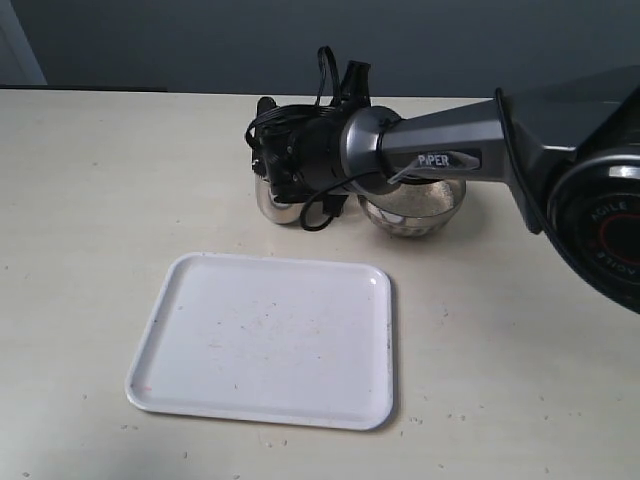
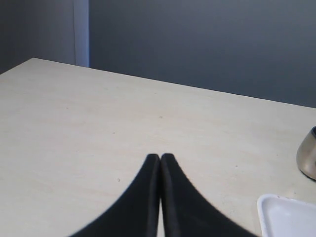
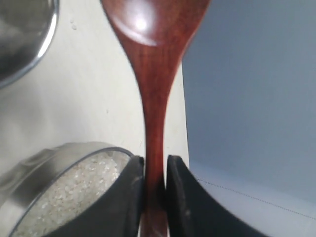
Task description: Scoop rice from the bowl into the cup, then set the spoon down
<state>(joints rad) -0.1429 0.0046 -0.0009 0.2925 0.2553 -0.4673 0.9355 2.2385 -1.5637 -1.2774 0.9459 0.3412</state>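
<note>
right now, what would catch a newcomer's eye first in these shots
The right gripper pinches a glossy reddish-brown wooden spoon by its handle, right beside the steel bowl of rice at the far side of the table. In front lies a white tray.

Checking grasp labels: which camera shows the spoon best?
Right wrist view. The spoon fills the middle of the frame, its handle clamped between the jaws of the right gripper, its oval bowl cut off at the edge. In the exterior view the right arm hides it; the left wrist view does not show it.
</note>
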